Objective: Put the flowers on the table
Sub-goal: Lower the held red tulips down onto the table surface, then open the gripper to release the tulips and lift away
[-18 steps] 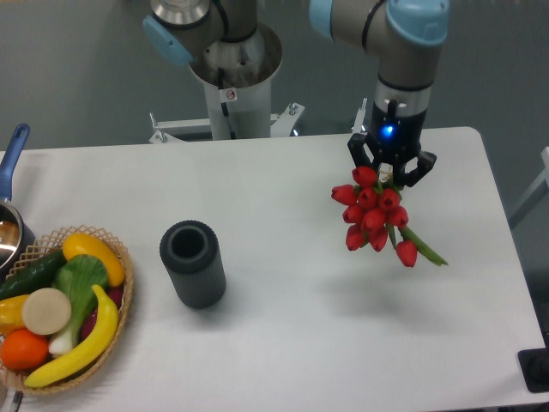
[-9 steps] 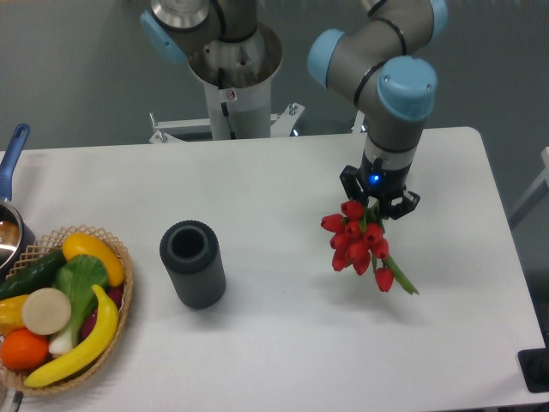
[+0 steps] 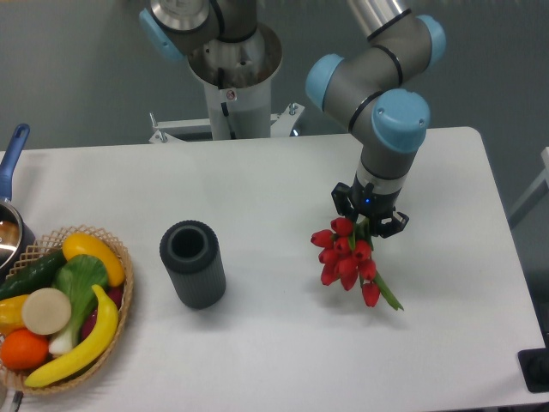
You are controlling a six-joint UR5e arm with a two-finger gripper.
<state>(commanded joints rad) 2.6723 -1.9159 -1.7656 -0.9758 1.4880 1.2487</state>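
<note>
One bunch of red tulips (image 3: 346, 257) hangs just below the gripper (image 3: 369, 216), well right of the dark cylindrical vase (image 3: 192, 263), over the white table (image 3: 274, 343); its fingers are clamped on the stems.

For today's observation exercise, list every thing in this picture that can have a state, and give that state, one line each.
hand: shut on the flowers, above the table.
flowers: held in the hand, blooms hanging low; whether they touch the table cannot be told.
dark vase: upright, open at the top, nothing seen in it.
basket: full of fruit and vegetables, at the left edge.
pot: partly out of view at the left edge.
table: bears vase and basket.
</note>
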